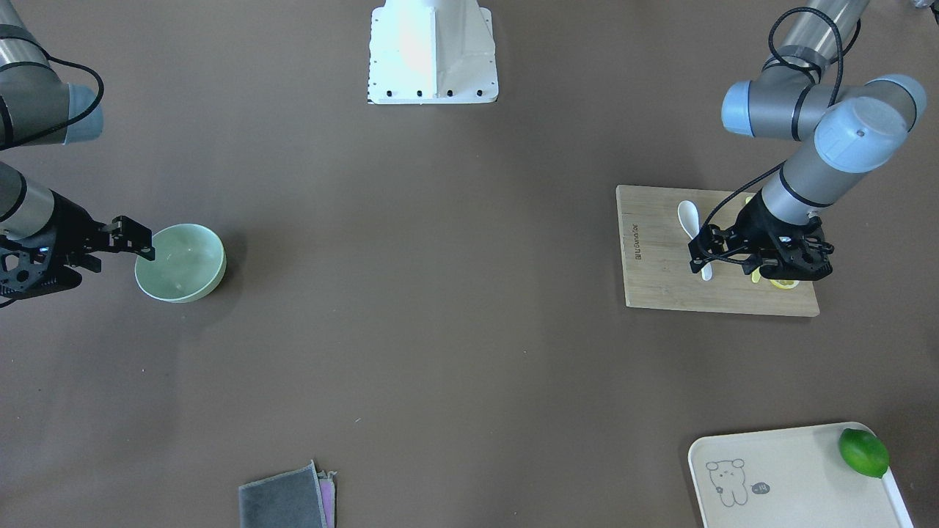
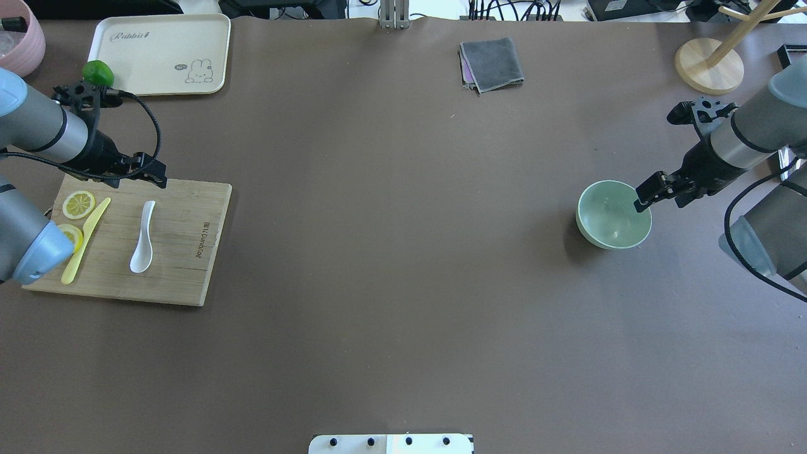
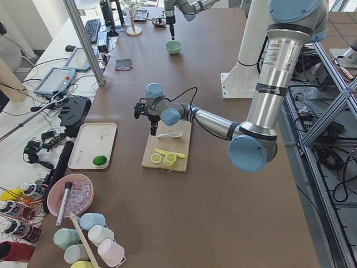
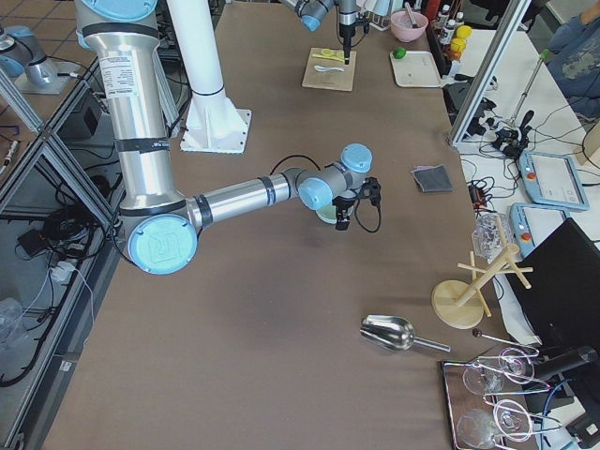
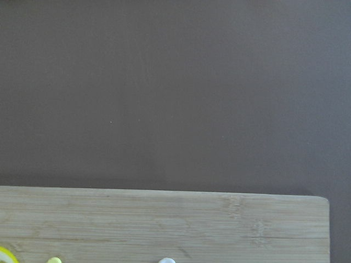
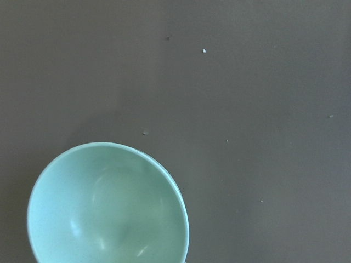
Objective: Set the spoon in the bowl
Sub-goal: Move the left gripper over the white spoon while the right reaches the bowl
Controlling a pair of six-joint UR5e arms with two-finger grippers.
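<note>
The white spoon (image 2: 142, 238) lies on a bamboo cutting board (image 2: 183, 252) at the table's left, scoop toward the robot; it also shows in the front view (image 1: 689, 218). My left gripper (image 2: 148, 176) hovers over the board's far edge, just beyond the spoon's handle, and looks open and empty (image 1: 715, 260). The mint-green bowl (image 2: 611, 217) stands empty at the right (image 1: 181, 262) (image 6: 109, 208). My right gripper (image 2: 659, 200) looks open, with one fingertip over the bowl's rim (image 1: 125, 258).
A yellow stick utensil (image 2: 85, 241) and lemon slices (image 2: 78, 204) share the board. A cream tray (image 2: 161, 53) with a lime (image 2: 98, 72) sits at the far left. A grey cloth (image 2: 492, 63) lies at the far middle, a wooden stand (image 2: 709, 66) at the far right.
</note>
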